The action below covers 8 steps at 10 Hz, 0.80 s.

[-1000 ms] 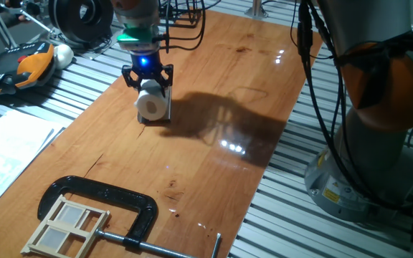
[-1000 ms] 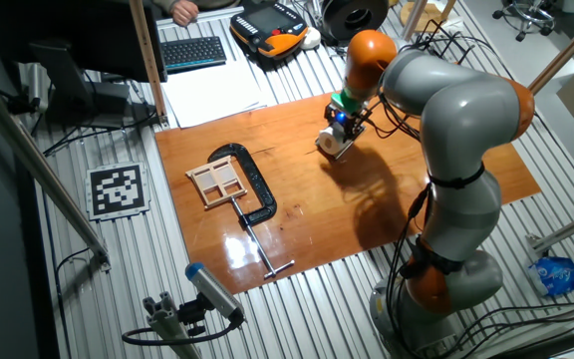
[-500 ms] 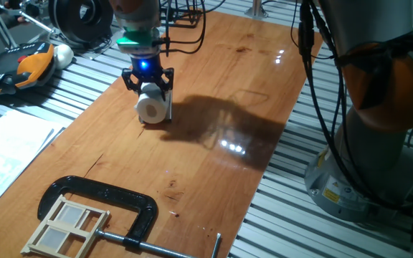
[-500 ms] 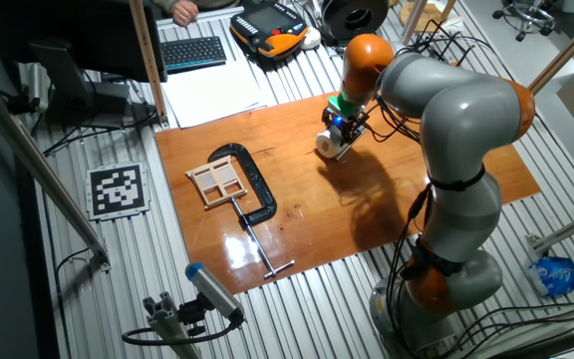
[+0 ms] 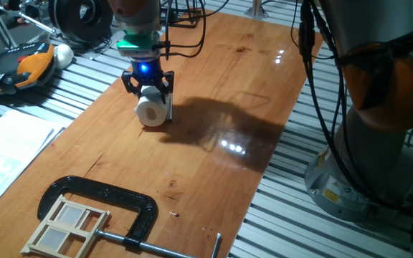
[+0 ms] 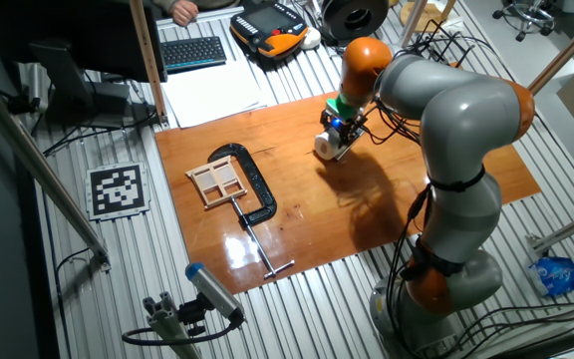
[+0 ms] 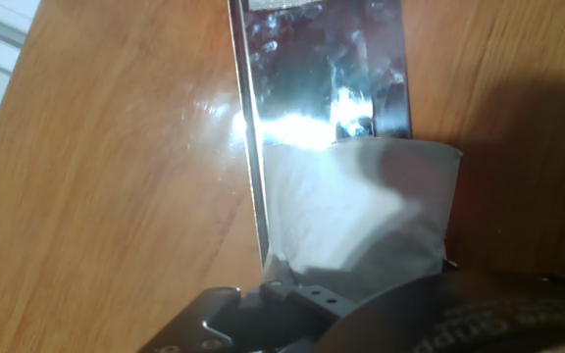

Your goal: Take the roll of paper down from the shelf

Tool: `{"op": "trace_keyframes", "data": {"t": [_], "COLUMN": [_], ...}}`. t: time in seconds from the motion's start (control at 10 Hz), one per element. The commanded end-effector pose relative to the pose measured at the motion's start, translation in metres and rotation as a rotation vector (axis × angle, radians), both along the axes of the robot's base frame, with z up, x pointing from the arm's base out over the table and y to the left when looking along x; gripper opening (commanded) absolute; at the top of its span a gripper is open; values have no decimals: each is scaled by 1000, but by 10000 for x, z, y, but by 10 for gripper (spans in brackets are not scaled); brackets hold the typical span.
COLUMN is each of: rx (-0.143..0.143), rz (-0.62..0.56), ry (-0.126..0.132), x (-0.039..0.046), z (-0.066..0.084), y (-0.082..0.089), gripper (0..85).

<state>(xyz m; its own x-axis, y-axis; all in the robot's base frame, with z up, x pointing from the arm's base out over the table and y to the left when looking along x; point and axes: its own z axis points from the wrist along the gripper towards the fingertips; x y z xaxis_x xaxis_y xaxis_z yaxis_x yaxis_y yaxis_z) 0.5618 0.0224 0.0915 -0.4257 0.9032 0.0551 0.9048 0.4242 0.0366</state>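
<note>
I start from the hand view: the roll of paper [image 7: 356,211] fills the frame held between the fingers, at the shelf [image 7: 322,69], whose glossy dark plate runs on past it over the wood.

Gripper [image 5: 148,87] sits right down on the roll, fingers flanking it. They are already pressing it.

Roll and shelf stand near the far left edge of the table [image 5: 214,150] in the one fixed view. Roll looks light and soft-walled; I judge it would crush under a hard squeeze, so I would keep the grip across the curved sides gentle. The stand is small and may tip or drag along.

Nearer the front left corner: black C-clamp [image 5: 113,208] with a wooden frame [image 5: 67,223], well apart. Nothing stands in the lift path. Beyond the edge, a white ball [image 5: 63,52].
</note>
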Motion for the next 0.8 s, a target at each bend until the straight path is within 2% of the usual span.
{"op": "trace_keyframes", "data": {"t": [0.0, 0.2, 0.4, 0.6, 0.7], "rx": [-3, -9, -27, -38, -47], "rz": [0, 0, -11, 28, 32], "ry": [0, -1, -1, 10, -1], "x": [-3, -7, -33, -33, -33], "z": [-3, 3, 8, 8, 8], "y": [0, 4, 10, 10, 10], "gripper": [0, 0, 0, 0, 0]}}
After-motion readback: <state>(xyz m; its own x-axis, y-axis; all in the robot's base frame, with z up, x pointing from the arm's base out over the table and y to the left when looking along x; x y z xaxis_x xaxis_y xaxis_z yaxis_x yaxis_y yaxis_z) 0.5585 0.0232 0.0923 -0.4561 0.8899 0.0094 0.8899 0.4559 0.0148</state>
